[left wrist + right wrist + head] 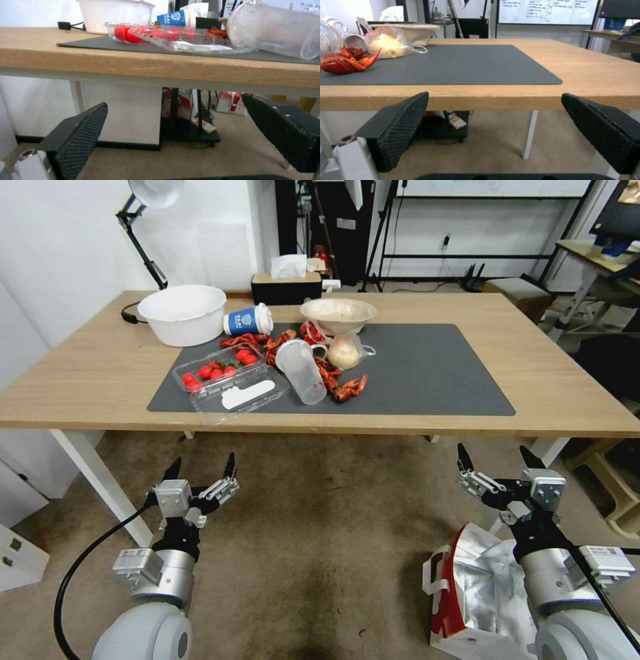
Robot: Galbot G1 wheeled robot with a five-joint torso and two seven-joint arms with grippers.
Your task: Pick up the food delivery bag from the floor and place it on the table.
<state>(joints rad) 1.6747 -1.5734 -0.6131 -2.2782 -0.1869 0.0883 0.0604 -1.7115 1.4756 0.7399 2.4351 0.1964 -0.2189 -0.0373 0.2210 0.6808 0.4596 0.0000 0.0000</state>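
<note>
The food delivery bag (483, 577), white with red trim and crinkled silver foil lining, stands open on the carpeted floor (320, 540) at the lower right, directly under my right arm. My right gripper (494, 453) (495, 96) is open and empty, held above and beyond the bag, just short of the table's front edge. On the left my left gripper (203, 461) (175, 102) hovers over the carpet, also open and empty. The light-wood table (87, 380) with its dark grey mat (427, 373) spans the view ahead.
The mat's left half holds a clear tomato box (220, 373), a tipped plastic cup (303, 373), red crayfish (347, 388), a bagged bun (345, 352), a beige bowl (337, 313). A white bowl (183, 313) and a blue cup (248, 321) lie behind. The mat's right half is bare. A white table leg (100, 480) is near my left arm.
</note>
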